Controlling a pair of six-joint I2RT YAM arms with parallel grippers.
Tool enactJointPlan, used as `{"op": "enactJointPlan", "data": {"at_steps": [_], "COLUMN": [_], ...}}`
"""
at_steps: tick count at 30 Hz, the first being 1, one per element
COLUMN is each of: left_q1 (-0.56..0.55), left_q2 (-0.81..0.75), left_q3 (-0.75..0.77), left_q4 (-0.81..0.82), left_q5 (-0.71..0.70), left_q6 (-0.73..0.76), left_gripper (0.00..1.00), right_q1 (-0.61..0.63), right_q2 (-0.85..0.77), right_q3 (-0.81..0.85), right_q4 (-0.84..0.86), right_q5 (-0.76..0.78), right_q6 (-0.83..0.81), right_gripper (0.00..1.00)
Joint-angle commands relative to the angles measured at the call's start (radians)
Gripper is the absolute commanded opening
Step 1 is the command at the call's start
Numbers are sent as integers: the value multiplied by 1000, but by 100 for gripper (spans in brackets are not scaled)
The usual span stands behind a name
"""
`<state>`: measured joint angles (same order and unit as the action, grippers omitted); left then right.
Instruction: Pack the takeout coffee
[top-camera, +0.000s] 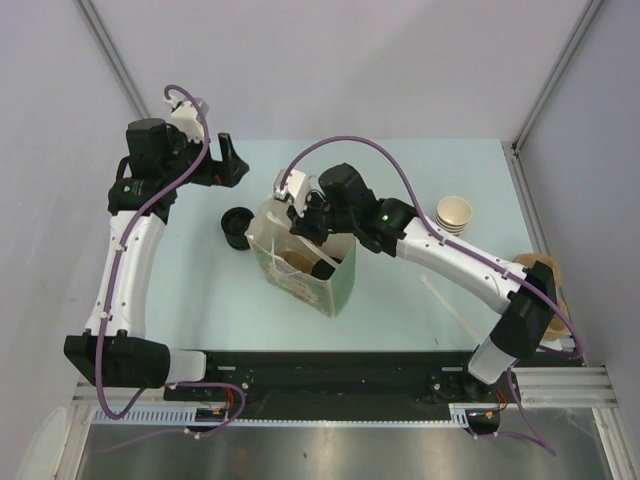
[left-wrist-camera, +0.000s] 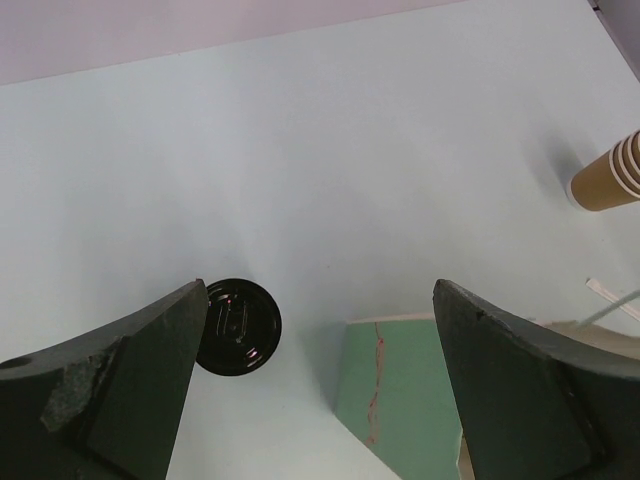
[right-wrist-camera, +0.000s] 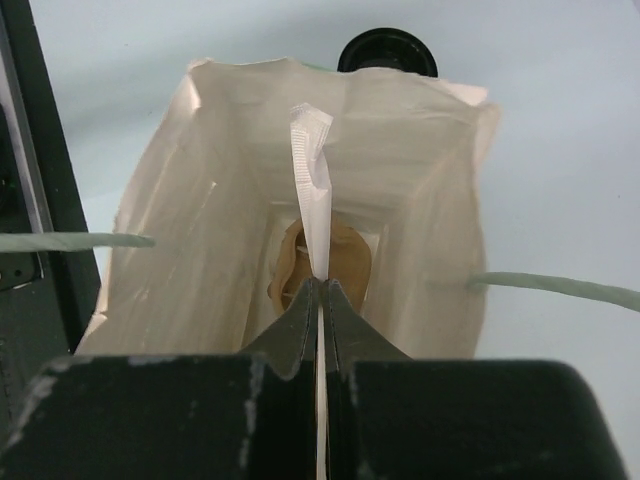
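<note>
- The right pincer (right-wrist-camera: 320, 285) is clenched on a white paper-wrapped straw (right-wrist-camera: 312, 170) and hangs right above the open mouth of the paper bag (right-wrist-camera: 200, 200).
- The straw's long axis runs slantwise across the bag's opening, with its ends near the rim on either side.
- The takeout coffee (right-wrist-camera: 348, 262) appears to sit at the bottom of the bag, straight below the pincer. Its tan body shows behind the straw, but I cannot make out its lid clearly.
- The coming move is therefore likely a straight drop or lowering into the bag, with no sideways travel.
- The left pincer (left-wrist-camera: 320, 288) is released and holds nothing. It hovers over the bench (top-camera: 420, 170) beyond the stack of black lids (top-camera: 237, 228), well apart from the bag, so the right arm is much the nearer.
</note>
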<state>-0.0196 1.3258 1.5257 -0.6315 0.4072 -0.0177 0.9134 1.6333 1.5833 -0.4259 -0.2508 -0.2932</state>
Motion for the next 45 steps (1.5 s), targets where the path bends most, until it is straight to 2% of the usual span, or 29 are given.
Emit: {"op": "enactJointPlan", "data": {"at_steps": [1, 4, 6, 11, 14, 15, 23, 28, 34, 37, 38, 41, 45], "left_q1": [9, 9, 10, 10, 12, 12, 14, 15, 17, 17, 44, 67, 125], "left_q2": [-11, -4, -2, 0, 1, 3, -5, -2, 24, 39, 55, 84, 128], "left_q3": [5, 8, 8, 17, 28, 31, 31, 51, 100, 148, 162, 226, 296], "left_q4": [4, 3, 1, -4, -14, -17, -20, -31, -59, -85, -92, -131, -163], "left_q5": [36, 39, 42, 45, 44, 42, 48, 54, 76, 96, 107, 131, 252], "left_q6": [1, -2, -4, -4, 1, 4, 4, 5, 15, 16, 16, 16, 16], "left_gripper": [100, 99, 99, 99, 100, 100, 100, 99, 100, 99, 100, 100, 99], "right_q1": [5, 8, 7, 5, 7, 7, -1, -5, -8, -13, -21, -47, -100], "right_q2": [-38, -24, -18, -24, -26, -26, -30, -24, -24, -27, -29, -39, -55], "right_q3": [-16, -16, -16, -16, -3, 0, 59, 178, 337, 389, 412, 444, 457], "right_q4": [76, 69, 65, 67, 70, 70, 65, 30, 6, -2, -1, -7, -46], "right_q5": [47, 58, 67, 79, 87, 90, 119, 114, 97, 97, 99, 100, 97], "right_q6": [-17, -23, -21, -12, -11, -11, -20, -8, 19, 28, 32, 34, 60], "right_gripper": [0, 3, 10, 19, 32, 34, 39, 40, 48, 59, 68, 78, 88]}}
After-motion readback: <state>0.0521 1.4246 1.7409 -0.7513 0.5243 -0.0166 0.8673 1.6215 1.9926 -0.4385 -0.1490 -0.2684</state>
